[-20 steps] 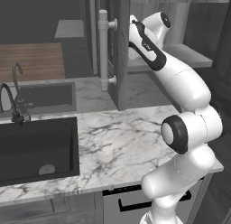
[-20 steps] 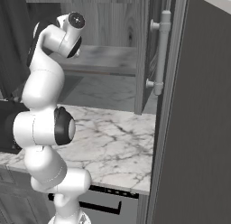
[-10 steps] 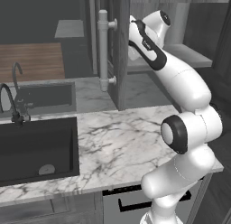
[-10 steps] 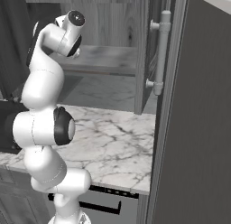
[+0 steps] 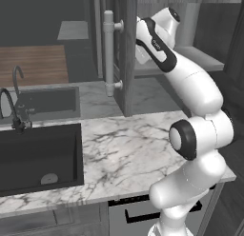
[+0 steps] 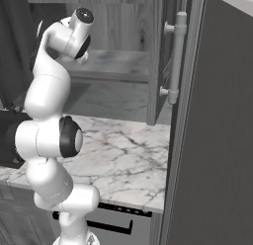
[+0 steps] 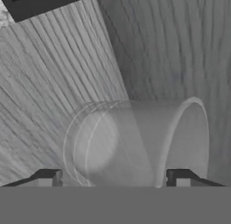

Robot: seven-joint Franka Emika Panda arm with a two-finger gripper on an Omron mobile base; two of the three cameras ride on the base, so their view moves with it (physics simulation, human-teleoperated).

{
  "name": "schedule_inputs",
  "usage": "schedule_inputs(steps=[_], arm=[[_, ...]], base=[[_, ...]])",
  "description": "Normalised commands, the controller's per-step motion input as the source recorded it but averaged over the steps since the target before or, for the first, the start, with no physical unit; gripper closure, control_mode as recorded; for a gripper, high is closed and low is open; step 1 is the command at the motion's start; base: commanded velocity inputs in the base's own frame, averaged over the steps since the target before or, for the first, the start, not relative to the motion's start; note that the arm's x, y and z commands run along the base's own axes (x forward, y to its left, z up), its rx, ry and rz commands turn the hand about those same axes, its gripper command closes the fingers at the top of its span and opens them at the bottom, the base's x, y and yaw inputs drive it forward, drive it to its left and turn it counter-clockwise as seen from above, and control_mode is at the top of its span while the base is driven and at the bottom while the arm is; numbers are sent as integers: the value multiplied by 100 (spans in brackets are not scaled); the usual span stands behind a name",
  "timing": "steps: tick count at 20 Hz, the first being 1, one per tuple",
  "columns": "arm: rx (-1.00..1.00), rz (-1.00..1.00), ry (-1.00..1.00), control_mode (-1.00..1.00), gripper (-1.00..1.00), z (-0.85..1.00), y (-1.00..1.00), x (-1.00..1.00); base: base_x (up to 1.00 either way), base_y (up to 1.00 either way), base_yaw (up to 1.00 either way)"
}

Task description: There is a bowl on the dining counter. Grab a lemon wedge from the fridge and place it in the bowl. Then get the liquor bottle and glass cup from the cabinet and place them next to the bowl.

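Narrowing tool [image 7: 113, 177] jaws now flank glass cup [image 7: 135, 144].

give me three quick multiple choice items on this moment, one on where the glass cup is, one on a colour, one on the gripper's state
1. Where is the glass cup?
A. in the sink
B. on the wood-grain cabinet shelf, between the fingertips
C. on the marble counter

2. What colour is the sink basin?
A. black
B. red
C. white

3. How is the gripper set?
A. shut on the cabinet's bar handle
C. shut tight with nothing between the tips
B. fingers apart, one on each side of the cup, not yet pressed on it

Answers:
1 B, the hand view shows the clear tumbler against grey wood grain between the two dark tips.
2 A, the left base view shows a dark basin set in the marble counter.
3 B, the hand view shows the tips wide apart at the cup's two sides.
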Motion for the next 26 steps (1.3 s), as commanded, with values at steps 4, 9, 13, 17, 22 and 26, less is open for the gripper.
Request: schedule_inputs(steps=[4, 9, 13, 17, 22, 26], arm=[[-4, 5, 4, -100, 100, -47, 2, 0], [0, 5, 0, -100, 100, -37, 0, 0], [0, 4, 0, -100, 100, -28, 0, 0], [0, 3, -1, -100, 100, -25, 2, -1], [0, 1, -6, -100, 100, -19, 5, -15], [0, 0, -11, -100, 100, -6, 8, -53]], base=[[0, 0, 0], [0, 0, 0], [0, 0, 0], [0, 0, 0], [0, 0, 0], [0, 0, 0]])
